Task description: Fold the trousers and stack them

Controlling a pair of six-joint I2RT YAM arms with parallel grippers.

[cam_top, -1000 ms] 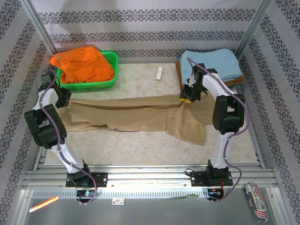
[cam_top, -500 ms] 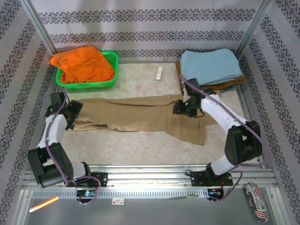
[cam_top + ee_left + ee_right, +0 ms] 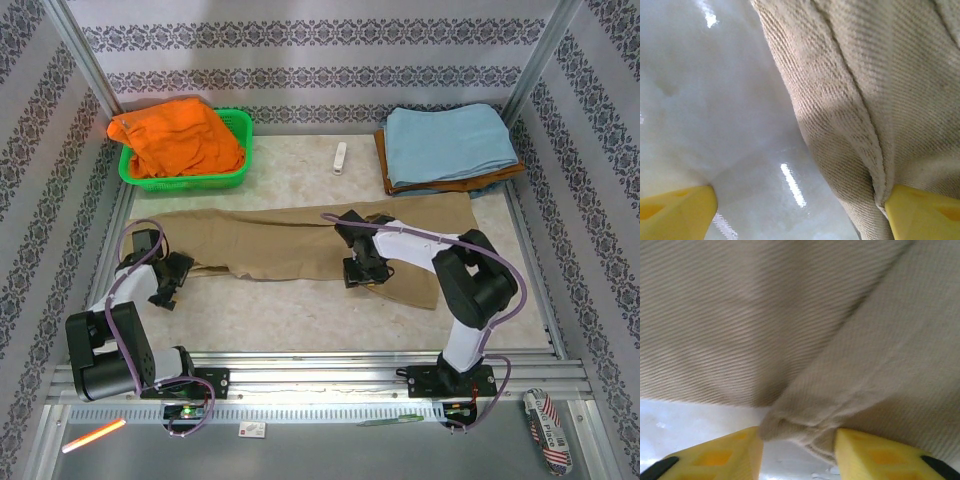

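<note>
The trousers (image 3: 290, 240) lie flat across the middle of the table (image 3: 290, 315), legs toward the left and waist toward the right. Their near edge leaves a wide bare strip in front, up to the rail. Behind them there is open table between the green basket (image 3: 190, 182), which holds an orange garment (image 3: 180, 140), and the folded blue cloth (image 3: 450, 145); a small white object (image 3: 340, 158) lies in that gap. The trousers are plain tan twill, with one leg lying over the other and a broad flap spreading toward the near right. The left arm is folded low at the table's left side. The left gripper (image 3: 172, 285) sits at the leg ends, its yellow fingers (image 3: 680, 207) spread wide, with bare table between them and the hem just beside the right one. The right arm reaches left across the waist. The right gripper (image 3: 360, 272) is at the near edge, its fingers (image 3: 715, 455) narrowly apart around a fold of hem; I cannot tell whether they pinch it.
</note>
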